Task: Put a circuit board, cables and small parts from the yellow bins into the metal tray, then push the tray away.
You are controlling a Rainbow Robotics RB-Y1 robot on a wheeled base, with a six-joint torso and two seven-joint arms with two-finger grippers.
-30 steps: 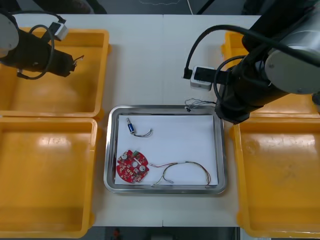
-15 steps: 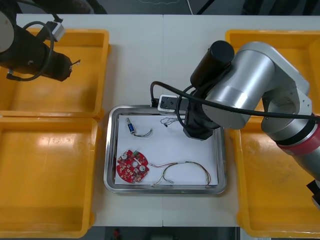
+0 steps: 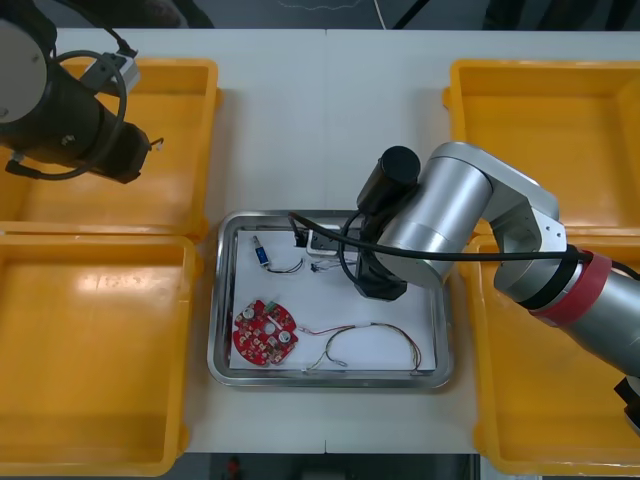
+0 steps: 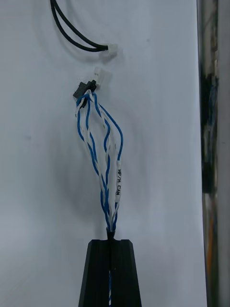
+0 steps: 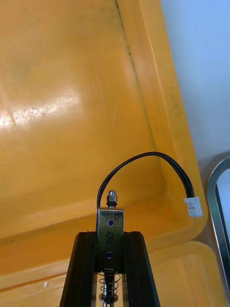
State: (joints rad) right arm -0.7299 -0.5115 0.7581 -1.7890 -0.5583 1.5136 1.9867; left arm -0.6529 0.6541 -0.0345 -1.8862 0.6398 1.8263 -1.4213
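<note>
blue-and-white cable: over the white floor of the metal tray, upper middle of tray, frame centre | right gripper: fingers pinched narrow on the cable's end | left gripper: upper left of frame, over a yellow bin, clamping a small metal part with a black lead | circuit board: tray's lower left

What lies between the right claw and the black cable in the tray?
In the right wrist view, the blue and white cable, pinched in the right claw, ends just short of the black cable.
</note>
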